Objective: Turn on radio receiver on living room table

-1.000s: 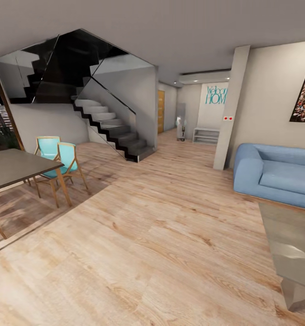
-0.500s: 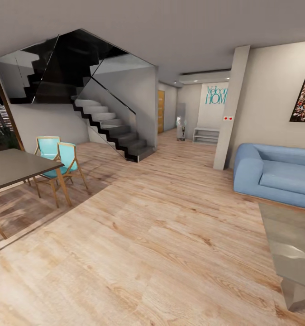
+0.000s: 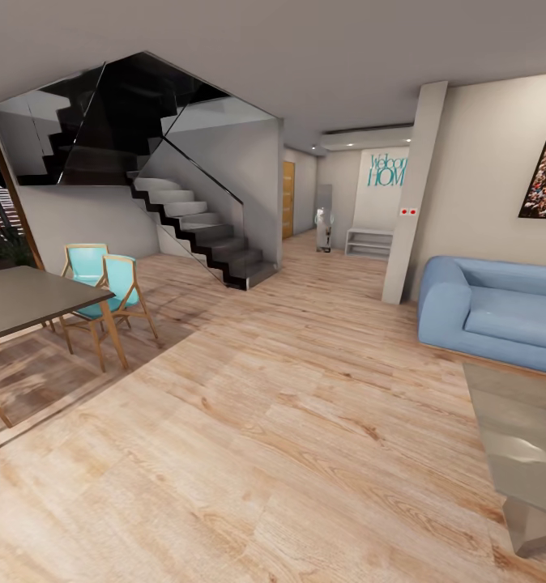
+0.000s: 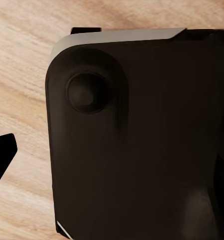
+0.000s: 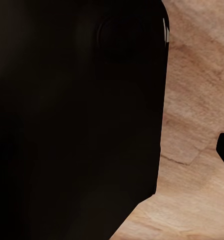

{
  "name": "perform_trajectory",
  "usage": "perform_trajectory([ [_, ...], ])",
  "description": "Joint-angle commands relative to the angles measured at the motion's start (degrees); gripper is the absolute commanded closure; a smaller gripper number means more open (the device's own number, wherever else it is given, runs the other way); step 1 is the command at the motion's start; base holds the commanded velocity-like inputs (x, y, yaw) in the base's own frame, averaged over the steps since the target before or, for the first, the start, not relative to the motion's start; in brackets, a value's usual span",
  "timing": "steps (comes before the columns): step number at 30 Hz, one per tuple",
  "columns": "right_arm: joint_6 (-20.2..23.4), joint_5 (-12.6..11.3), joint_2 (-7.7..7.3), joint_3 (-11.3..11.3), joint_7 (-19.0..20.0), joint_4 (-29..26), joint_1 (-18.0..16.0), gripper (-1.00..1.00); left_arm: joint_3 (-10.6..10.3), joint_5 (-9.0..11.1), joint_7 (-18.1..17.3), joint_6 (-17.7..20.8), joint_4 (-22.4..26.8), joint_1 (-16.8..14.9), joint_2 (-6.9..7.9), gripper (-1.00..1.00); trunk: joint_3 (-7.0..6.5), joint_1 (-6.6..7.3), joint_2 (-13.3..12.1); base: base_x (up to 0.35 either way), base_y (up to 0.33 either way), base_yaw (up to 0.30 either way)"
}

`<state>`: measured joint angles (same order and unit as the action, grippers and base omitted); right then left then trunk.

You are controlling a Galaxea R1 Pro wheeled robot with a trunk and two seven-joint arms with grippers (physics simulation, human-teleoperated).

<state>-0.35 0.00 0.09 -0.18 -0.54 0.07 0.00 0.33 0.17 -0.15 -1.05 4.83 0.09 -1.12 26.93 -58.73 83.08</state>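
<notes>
Item: me on the wood floor (image 3: 289, 421), coffee table (image 3: 516, 421) corner and blue sofa (image 3: 500, 312) ahead-right; radio unsighted, switch-on pending; my grippers' spread I cannot tell.

We see a dark, near-black rounded body panel (image 4: 136, 145) in the left wrist view, with a light grey top edge and one round raised boss. Right wrist view: another matte black housing (image 5: 77, 120), faint circular recess.
</notes>
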Motion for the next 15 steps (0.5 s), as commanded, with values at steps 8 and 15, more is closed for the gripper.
perform_trajectory([
  [8, 0.0, 0.0, 0.0, 0.0, 0.0, 0.0, 0.0, -1.0, 0.0, 0.0, -0.4, 0.0, 0.4, 0.0, -0.65, -1.0, 0.0, 0.0, 0.0, 0.0, 0.0, 0.0],
  [15, 0.0, 0.0, 0.0, 0.0, 0.0, 0.0, 0.0, -1.0, -0.1, 0.1, -0.5, 0.0, 0.4, 0.0, -0.8, -1.0, 0.0, 0.0, 0.0, 0.034, 0.0, 0.0],
])
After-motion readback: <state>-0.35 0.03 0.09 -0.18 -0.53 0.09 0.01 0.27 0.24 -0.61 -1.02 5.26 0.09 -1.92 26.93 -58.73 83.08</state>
